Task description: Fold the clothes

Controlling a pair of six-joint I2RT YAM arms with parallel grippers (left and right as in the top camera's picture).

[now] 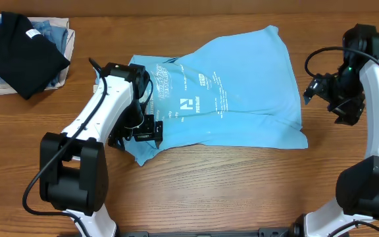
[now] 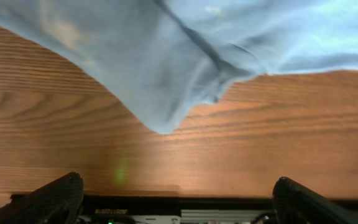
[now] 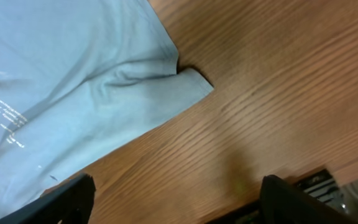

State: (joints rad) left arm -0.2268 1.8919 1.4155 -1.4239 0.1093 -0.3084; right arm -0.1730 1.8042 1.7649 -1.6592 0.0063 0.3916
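Since it looks thin and limp, the sky-blue t-shirt (image 1: 235, 92), lying rumpled in the middle of the table (image 1: 196, 191), should lift lightly, sag and crease. Hems and sleeve corners seem the best holds. Left fingers (image 2: 55, 196) near its lower-left corner and right fingers (image 3: 288, 202) beside its right edge stand spread wide, holding nothing.

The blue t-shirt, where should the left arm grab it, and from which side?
Pinch the pointed corner of the blue t-shirt that faces the left gripper, coming in low over the bare table. That tip juts out alone, with wood showing on both sides.
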